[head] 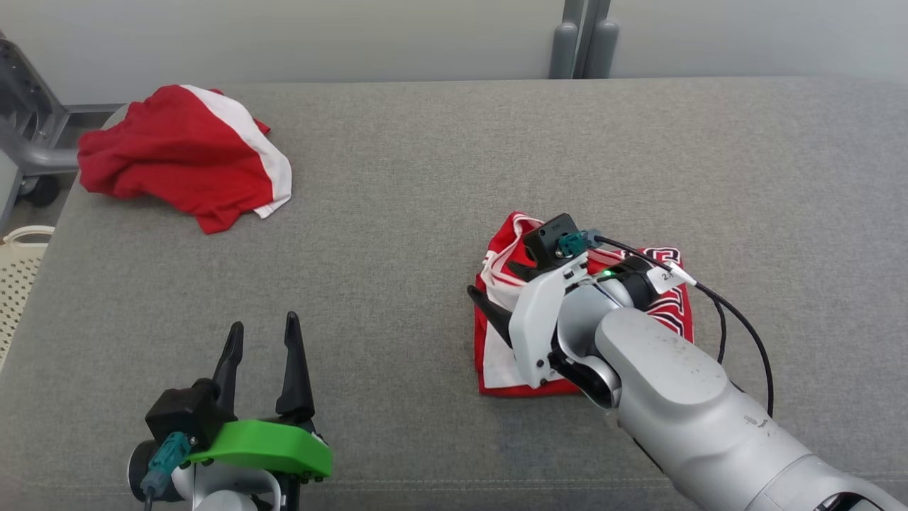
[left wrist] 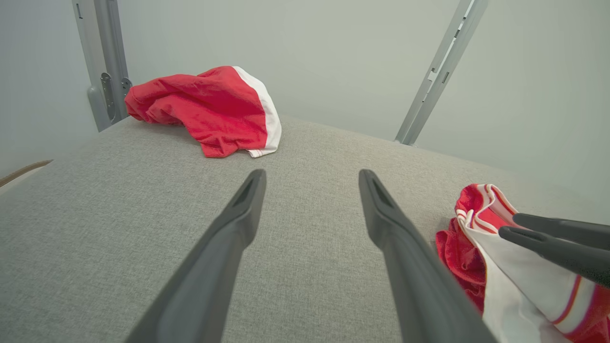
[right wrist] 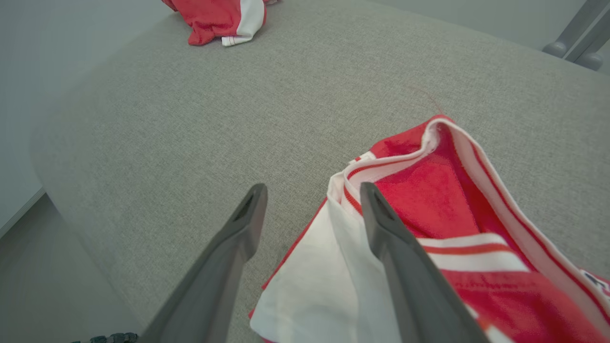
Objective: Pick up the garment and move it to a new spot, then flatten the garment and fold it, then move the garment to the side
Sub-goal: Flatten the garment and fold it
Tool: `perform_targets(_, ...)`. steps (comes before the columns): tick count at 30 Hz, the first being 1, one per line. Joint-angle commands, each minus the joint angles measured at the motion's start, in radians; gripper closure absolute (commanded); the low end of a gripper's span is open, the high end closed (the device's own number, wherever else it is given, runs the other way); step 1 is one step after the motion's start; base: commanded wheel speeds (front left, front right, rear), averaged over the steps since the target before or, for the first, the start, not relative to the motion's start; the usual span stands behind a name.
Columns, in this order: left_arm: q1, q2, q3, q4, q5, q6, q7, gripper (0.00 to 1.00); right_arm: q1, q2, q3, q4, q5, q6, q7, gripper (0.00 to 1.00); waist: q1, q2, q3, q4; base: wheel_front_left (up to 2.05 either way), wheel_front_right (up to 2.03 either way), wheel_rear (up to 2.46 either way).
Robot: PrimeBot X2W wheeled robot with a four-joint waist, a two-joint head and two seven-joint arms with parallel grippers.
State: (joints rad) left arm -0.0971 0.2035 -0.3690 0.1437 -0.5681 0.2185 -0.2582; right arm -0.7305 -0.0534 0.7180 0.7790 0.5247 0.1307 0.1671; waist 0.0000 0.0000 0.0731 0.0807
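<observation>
Folded garment (head: 496, 355): a red jersey with white panels, thin red-and-white striped trim and dark lettering on its right part. It lies as a compact, roughly square packet on the grey cloth-covered bench (head: 425, 177), right of centre and toward the near edge, with one trimmed edge standing up slightly at the far side. The right claw (head: 491, 279) sits low over the packet's left edge, fingers apart and gripping nothing. The left claw (head: 264, 321) is at the near left, also spread and empty. A second red-and-white garment (head: 177, 156) lies crumpled at the far left corner.
</observation>
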Motion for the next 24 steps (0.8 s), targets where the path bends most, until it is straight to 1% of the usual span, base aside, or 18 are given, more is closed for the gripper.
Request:
perform_targets(1, 0.009, 0.002, 0.005, -0.001, 0.007, -0.002, -0.008, 0.00, -0.010, 0.000, 0.009, -0.034, 0.020, 0.000, -0.017, 0.00, 0.0000, 0.0000, -0.012, -0.021, 0.00, 0.00, 0.00)
perform_targets(4, 0.022, 0.008, 0.011, -0.005, 0.008, 0.000, -0.007, 0.00, -0.010, -0.016, 0.001, -0.097, 0.041, 0.000, -0.045, 0.00, 0.0000, 0.0000, -0.022, -0.043, 0.00, 0.00, 0.00)
perform_targets(7, 0.032, 0.013, 0.015, -0.011, 0.009, 0.004, -0.006, 0.00, 0.007, -0.044, -0.039, -0.159, 0.056, 0.000, -0.081, 0.00, 0.0000, 0.0000, -0.031, -0.063, 0.00, 0.00, 0.00)
perform_targets(8, 0.032, 0.013, 0.015, -0.011, 0.009, 0.004, -0.006, 0.00, 0.007, -0.044, -0.039, -0.159, 0.056, 0.000, -0.081, 0.00, 0.0000, 0.0000, -0.031, -0.063, 0.00, 0.00, 0.00)
perform_targets(12, 0.044, 0.021, 0.017, -0.023, 0.009, 0.009, -0.006, 0.00, 0.050, -0.087, -0.134, -0.218, 0.043, 0.000, -0.134, 0.00, 0.0000, 0.0000, -0.038, -0.082, 0.00, 0.00, 0.00)
perform_targets(16, 0.050, 0.027, 0.014, -0.035, 0.010, 0.012, 0.000, 0.00, 0.115, -0.114, -0.246, -0.249, 0.030, 0.000, -0.168, 0.00, 0.0000, 0.0000, -0.036, -0.092, 0.00, 0.00, 0.00)
perform_targets(17, 0.051, 0.029, 0.014, -0.038, 0.010, 0.014, 0.002, 0.00, 0.134, -0.118, -0.274, -0.252, 0.024, 0.000, -0.172, 0.03, 0.0000, 0.0000, -0.035, -0.094, 0.00, 0.00, 0.00)
perform_targets(18, 0.052, 0.030, 0.013, -0.040, 0.010, 0.015, 0.004, 0.00, 0.152, -0.119, -0.303, -0.253, 0.019, 0.000, -0.179, 0.15, 0.0000, 0.0000, -0.033, -0.094, 0.00, 0.00, 0.00)
perform_targets(20, 0.053, 0.035, 0.012, -0.047, 0.011, 0.016, 0.007, 0.00, 0.184, -0.118, -0.353, -0.254, 0.006, 0.000, -0.190, 0.60, 0.0000, 0.0000, -0.027, -0.093, 0.00, 0.00, 0.00)
perform_targets(21, 0.052, 0.036, 0.011, -0.048, 0.011, 0.016, 0.009, 0.00, 0.199, -0.117, -0.375, -0.252, -0.001, 0.000, -0.197, 0.71, 0.0000, 0.0000, -0.025, -0.092, 0.00, 0.00, 0.00)
perform_targets(23, 0.049, 0.040, 0.009, -0.053, 0.012, 0.016, 0.013, 0.00, 0.228, -0.110, -0.423, -0.241, -0.015, 0.000, -0.210, 1.00, 0.0000, 0.0000, -0.019, -0.085, 0.00, 0.00, 0.00)
perform_targets(24, 0.047, 0.042, 0.007, -0.054, 0.013, 0.017, 0.015, 0.00, 0.241, -0.107, -0.444, -0.235, -0.022, 0.000, -0.217, 1.00, 0.0000, 0.0000, -0.016, -0.080, 0.00, 0.00, 0.00)
